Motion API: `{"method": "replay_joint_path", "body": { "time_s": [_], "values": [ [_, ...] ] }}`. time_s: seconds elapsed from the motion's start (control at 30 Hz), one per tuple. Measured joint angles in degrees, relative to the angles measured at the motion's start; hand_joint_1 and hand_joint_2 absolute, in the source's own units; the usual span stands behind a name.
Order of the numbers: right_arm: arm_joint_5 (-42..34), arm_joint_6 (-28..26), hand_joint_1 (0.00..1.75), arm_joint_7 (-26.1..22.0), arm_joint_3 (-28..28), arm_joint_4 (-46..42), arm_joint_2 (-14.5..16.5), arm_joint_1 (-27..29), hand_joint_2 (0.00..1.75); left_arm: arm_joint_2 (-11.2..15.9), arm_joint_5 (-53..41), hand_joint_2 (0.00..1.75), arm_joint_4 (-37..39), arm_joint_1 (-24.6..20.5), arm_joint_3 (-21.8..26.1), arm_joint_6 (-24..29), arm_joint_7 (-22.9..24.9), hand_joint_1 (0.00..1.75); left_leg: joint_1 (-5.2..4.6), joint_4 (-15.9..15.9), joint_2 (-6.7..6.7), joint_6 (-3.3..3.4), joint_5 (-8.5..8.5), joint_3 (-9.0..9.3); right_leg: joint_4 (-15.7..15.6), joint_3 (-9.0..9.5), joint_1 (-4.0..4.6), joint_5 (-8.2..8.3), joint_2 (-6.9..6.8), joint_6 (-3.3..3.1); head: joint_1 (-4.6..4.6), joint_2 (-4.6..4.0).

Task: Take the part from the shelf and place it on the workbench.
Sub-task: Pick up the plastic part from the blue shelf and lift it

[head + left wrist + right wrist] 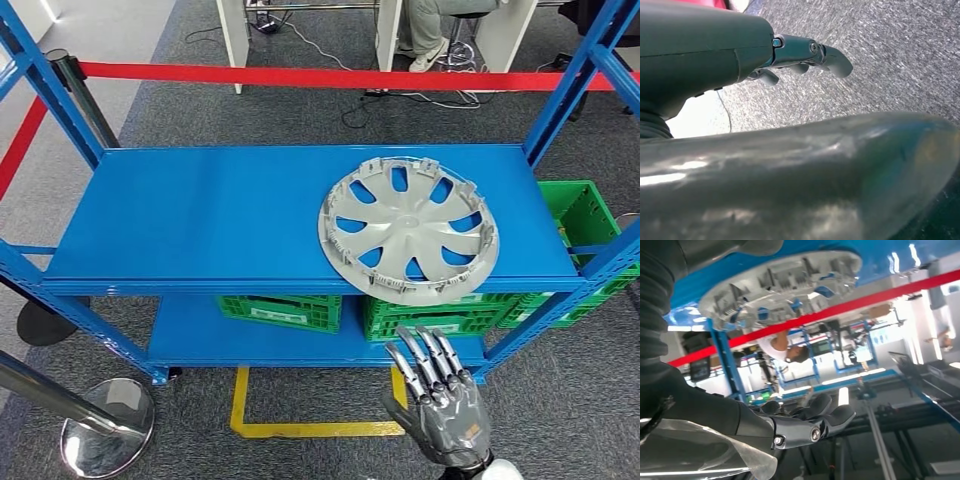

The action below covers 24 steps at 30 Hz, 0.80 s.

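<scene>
Your right robot hand hangs in front of the blue shelf, below its front edge, with its fingers straight, slightly spread and pointing toward the rack. It grasps nothing; it is released. In the right wrist view the same robot hand has its fingers extended in open air, apart from everything.

The part, a grey plastic wheel cover, lies flat on the top board of the shelf, just beyond and above your right robot hand, a little toward that hand's far side. Its near rim juts slightly past the board's front edge. You can see the wheel cover from the right wrist too, resting on the blue board with its ribbed rim facing the camera, well apart from the fingers.

Your left robot hand hangs over grey carpet; its fingers look loosely extended and hold nothing.

Under the top board, straight ahead of your right robot hand, green crates sit on the lower board, with another green crate beyond the rack's right post. A red barrier tape runs behind the shelf, farther from the hand than the part. A yellow floor marking lies to the hand's left, and a chrome stanchion base farther left.
</scene>
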Motion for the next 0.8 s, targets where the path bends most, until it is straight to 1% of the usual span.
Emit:
{"method": "replay_joint_path", "body": {
  "time_s": [0.2,0.5,0.63,0.8],
  "values": [
    [2.41,-0.01,0.0,6.17,0.65,1.82,-1.13,-1.22,1.75,0.21,0.28,0.0,0.0,0.01,-0.84,0.17,0.39,0.0,0.0,0.0,0.0,0.0,0.0,0.0,0.0,0.01,0.0,0.0,0.0,0.0,0.0,0.0],
    [4.97,0.06,0.0,12.47,3.17,4.21,-2.26,-4.21,1.75,0.34,1.04,0.0,0.0,0.03,-2.23,0.13,0.56,0.0,0.0,0.0,0.0,0.0,0.0,0.0,0.0,0.01,0.0,0.0,0.0,0.0,-0.01,0.0],
    [5.87,0.45,0.0,13.44,3.66,5.06,-2.47,-5.65,1.75,0.43,1.11,0.0,0.0,0.05,-3.02,0.06,0.82,0.0,0.0,0.0,0.0,0.0,0.0,0.0,0.0,0.01,0.0,0.0,0.01,0.0,-0.01,0.0],
    [4.5,0.68,0.0,11.75,3.99,7.21,-3.45,-8.68,1.75,0.56,1.14,0.0,-0.26,0.19,-4.19,-0.16,2.35,0.0,-0.01,0.0,0.0,0.01,0.0,0.01,0.0,0.03,0.0,0.01,0.0,0.01,0.0,0.0]
  ]
}}
